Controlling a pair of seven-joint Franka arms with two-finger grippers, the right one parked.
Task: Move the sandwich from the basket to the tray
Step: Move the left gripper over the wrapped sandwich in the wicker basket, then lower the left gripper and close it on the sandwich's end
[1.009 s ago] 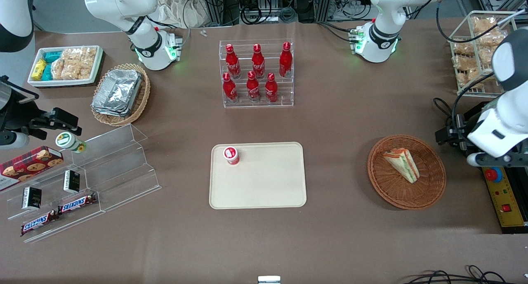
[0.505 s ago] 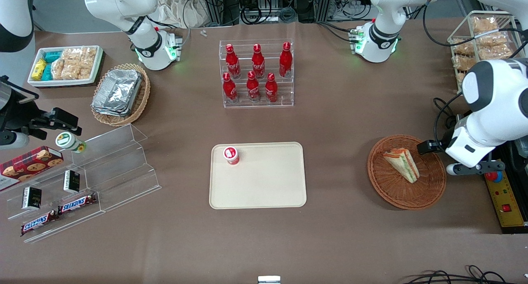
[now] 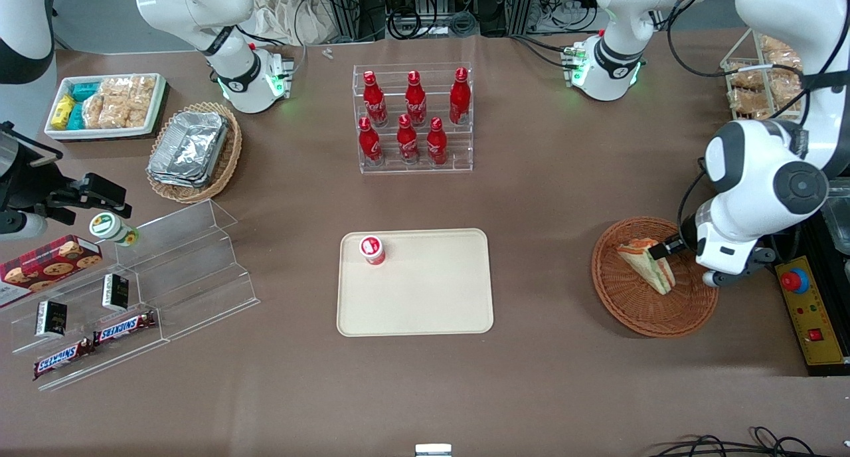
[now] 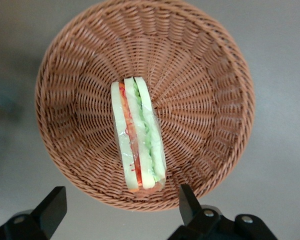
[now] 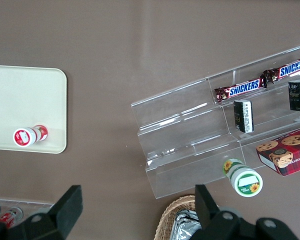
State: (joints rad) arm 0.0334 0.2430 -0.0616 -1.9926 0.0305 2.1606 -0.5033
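Note:
The sandwich [image 3: 647, 266] [image 4: 138, 141], a wedge of white bread with green, orange and red layers, lies in the round reddish-brown wicker basket [image 3: 624, 304] [image 4: 200, 75] toward the working arm's end of the table. My left gripper [image 3: 677, 258] [image 4: 120, 206] hangs above the basket, over the part nearest the working arm's end. It is open wide and holds nothing. Its dark fingers [image 4: 187, 201] stand apart to either side of the sandwich's end, clear of it. The beige tray [image 3: 431, 291] [image 5: 20, 95] lies mid-table.
A small red-and-white can [image 3: 372, 250] stands on the tray's corner. A rack of red bottles [image 3: 413, 119] stands farther from the front camera than the tray. A yellow control box [image 3: 811, 317] sits beside the basket. Clear display steps [image 3: 179, 271] with snacks lie toward the parked arm's end.
My left arm has come down toward the basket. The sandwich and basket have not moved.

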